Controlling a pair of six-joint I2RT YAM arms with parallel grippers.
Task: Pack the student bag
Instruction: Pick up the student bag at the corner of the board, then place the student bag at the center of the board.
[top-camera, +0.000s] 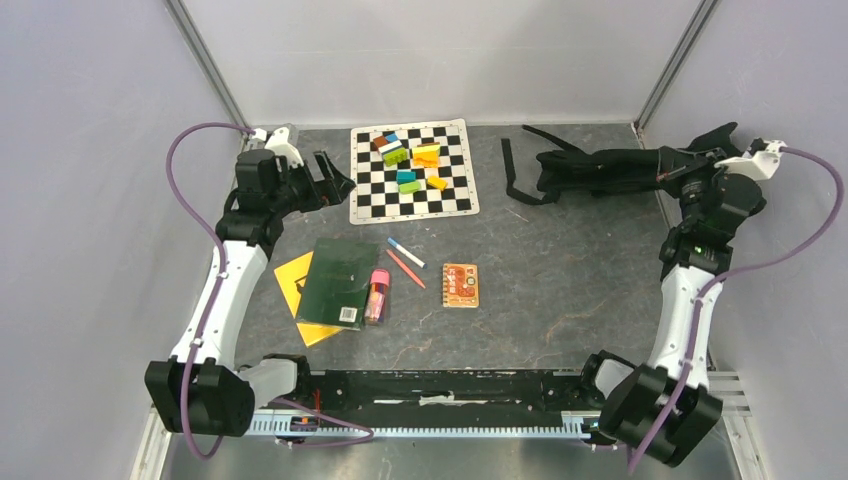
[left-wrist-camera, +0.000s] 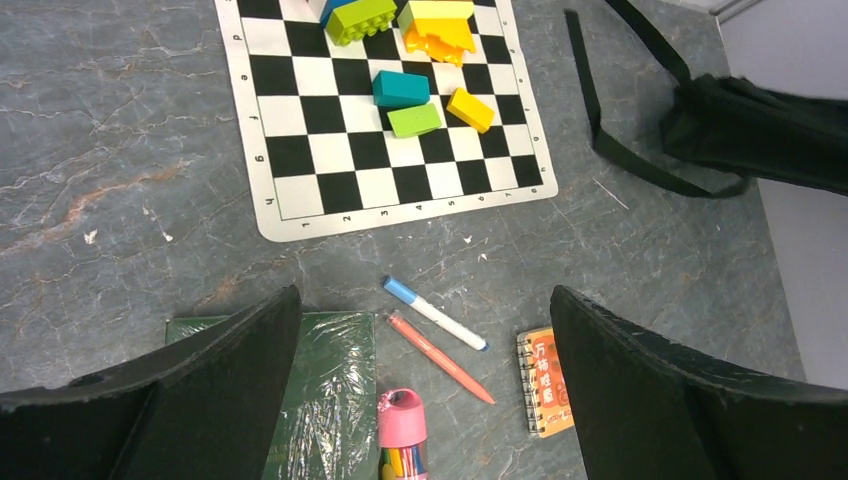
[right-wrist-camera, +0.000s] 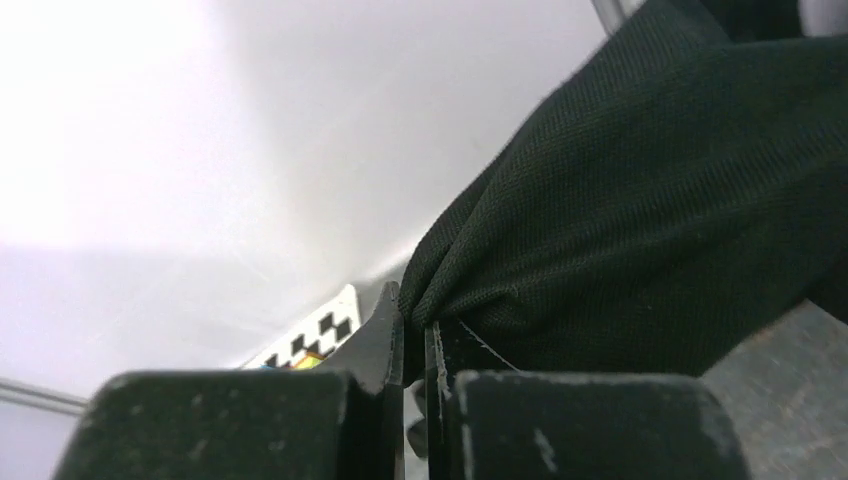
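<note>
The black student bag (top-camera: 610, 168) is held up by my right gripper at the back right of the table, straps trailing left; it shows in the left wrist view (left-wrist-camera: 760, 125) and covers the upper right of the right wrist view (right-wrist-camera: 650, 200). My right gripper (top-camera: 672, 172) is shut on a fold of the bag's fabric (right-wrist-camera: 415, 320). My left gripper (top-camera: 335, 180) is open and empty, held above the table at the back left. On the table lie a green notebook (top-camera: 335, 282) over a yellow one (top-camera: 290, 283), a pink pen case (top-camera: 377, 295), a blue-white marker (top-camera: 405, 251), an orange pen (top-camera: 405, 268) and a small orange spiral notepad (top-camera: 461, 285).
A black-and-white checkered mat (top-camera: 455, 195) at the back centre carries several coloured toy blocks (top-camera: 410, 160). Grey walls close the back and both sides. The arm bases and a black rail (top-camera: 440, 390) run along the near edge.
</note>
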